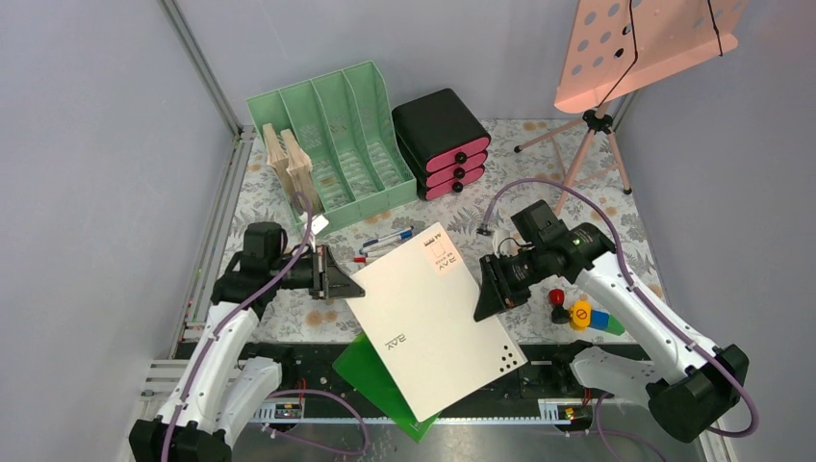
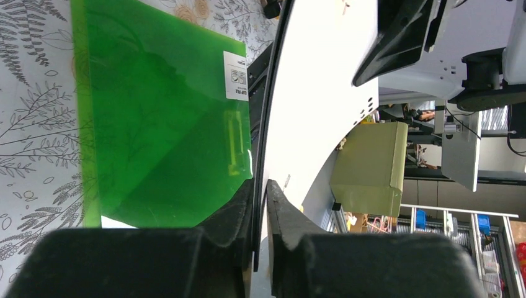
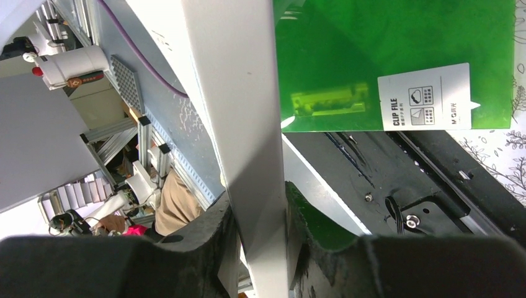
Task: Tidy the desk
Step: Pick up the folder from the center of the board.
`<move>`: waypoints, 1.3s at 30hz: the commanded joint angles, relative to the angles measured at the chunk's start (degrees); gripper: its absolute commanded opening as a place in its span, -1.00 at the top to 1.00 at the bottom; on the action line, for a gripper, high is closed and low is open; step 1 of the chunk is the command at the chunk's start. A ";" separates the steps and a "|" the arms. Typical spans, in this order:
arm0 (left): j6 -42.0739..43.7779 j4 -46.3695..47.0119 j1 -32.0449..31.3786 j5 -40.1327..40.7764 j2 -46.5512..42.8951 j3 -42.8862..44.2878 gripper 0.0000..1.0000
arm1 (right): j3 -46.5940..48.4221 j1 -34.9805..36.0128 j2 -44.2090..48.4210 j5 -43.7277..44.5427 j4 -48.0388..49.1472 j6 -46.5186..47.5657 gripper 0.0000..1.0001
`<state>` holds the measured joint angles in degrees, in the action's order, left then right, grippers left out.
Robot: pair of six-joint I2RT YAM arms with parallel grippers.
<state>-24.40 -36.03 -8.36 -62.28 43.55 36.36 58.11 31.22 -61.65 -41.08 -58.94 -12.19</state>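
A large white folder [image 1: 428, 318] hangs above the desk [image 1: 616, 226], held between both arms. My left gripper [image 1: 339, 277] is shut on its left edge; the thin edge sits between the jaws in the left wrist view [image 2: 259, 205]. My right gripper [image 1: 486, 289] is shut on its right edge, the thick white spine [image 3: 248, 124] clamped between the fingers. A green clip file [image 1: 377, 377] lies flat under the folder at the near edge; it also shows in the left wrist view [image 2: 161, 124] and the right wrist view [image 3: 397, 56].
A mint-green file rack [image 1: 337, 135] with wooden boards [image 1: 291, 164] stands at the back left. A black drawer box with pink fronts [image 1: 443, 144] is beside it. Pens [image 1: 385, 241] lie behind the folder. Coloured small items [image 1: 582, 316] lie right. A pink stand [image 1: 635, 48] is back right.
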 commanded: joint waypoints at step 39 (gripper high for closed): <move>-12.29 11.61 -4.44 5.24 -1.70 14.64 1.00 | 5.79 -0.74 5.77 34.32 -5.58 -4.18 -0.99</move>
<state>-35.46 -27.33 -12.80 -57.71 42.13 45.87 62.41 30.68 -56.25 -11.73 -63.99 -14.72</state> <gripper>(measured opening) 0.033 0.993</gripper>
